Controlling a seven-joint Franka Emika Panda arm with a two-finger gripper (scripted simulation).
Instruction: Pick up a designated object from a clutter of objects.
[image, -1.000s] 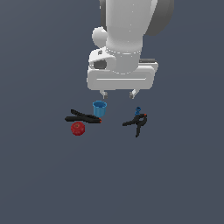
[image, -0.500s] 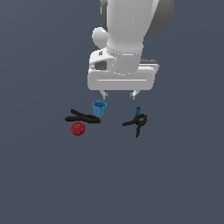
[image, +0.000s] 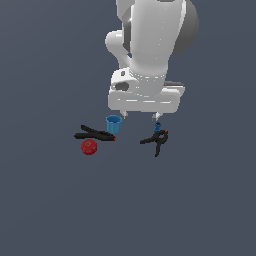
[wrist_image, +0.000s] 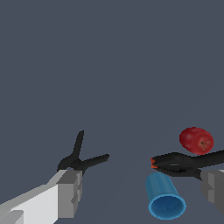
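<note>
The gripper (image: 140, 118) hangs with fingers wide, holding nothing; the Y clamp (image: 157, 140) lies centre-frame. No writing is readable on the cup (image: 114, 124).

I count two black clamps: one small clamp with splayed handles (image: 157, 140) and one longer, flatter clamp (image: 94, 134). There is one blue cup (image: 114, 124), one red fruit (image: 89, 146) and one tiny blue piece (image: 158, 125). That makes five things.
</note>
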